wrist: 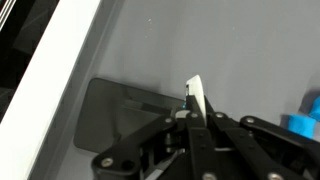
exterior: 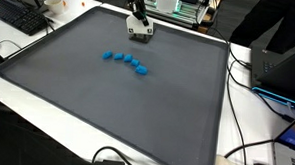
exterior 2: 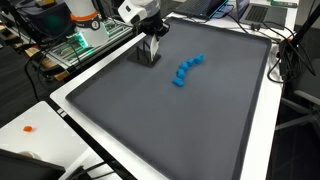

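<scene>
My gripper (exterior: 140, 34) stands low over the far part of a dark grey mat (exterior: 96, 110), close to its surface, and shows in both exterior views (exterior 2: 150, 56). In the wrist view its fingers (wrist: 195, 100) are pressed together, with a white piece between them. A curved row of several small blue pieces (exterior: 126, 61) lies on the mat a short way from the gripper, apart from it; it also shows in an exterior view (exterior 2: 187, 70). Two blue pieces show at the right edge of the wrist view.
The mat (exterior 2: 200, 130) covers a white table (exterior: 248, 117). A keyboard (exterior: 18, 17) lies beyond one corner. Cables (exterior: 262, 93) and a lit device (exterior: 288, 69) sit along one side. A small orange thing (exterior 2: 28, 128) lies on the white edge.
</scene>
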Motion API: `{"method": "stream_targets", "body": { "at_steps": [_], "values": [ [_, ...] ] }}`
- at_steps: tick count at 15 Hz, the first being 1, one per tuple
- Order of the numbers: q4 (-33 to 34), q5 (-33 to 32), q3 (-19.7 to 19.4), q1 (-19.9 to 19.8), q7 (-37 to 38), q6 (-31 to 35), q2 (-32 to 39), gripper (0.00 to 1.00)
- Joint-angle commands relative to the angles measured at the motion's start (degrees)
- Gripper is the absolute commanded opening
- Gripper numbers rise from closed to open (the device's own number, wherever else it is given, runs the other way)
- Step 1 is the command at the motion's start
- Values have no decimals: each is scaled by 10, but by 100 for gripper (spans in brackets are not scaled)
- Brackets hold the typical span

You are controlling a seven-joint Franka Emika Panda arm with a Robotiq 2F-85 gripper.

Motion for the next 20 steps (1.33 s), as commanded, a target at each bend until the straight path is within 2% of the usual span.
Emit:
{"method": "stream_targets", "body": {
  "at_steps": [1,8,20],
  "values": [
    [-26,44,-4,-6,-5,23,-16,1],
    [-65,78,0,-3,-10,61,-31,1],
    [-109,144,9,3,-82,145,-45,1]
  ]
}}
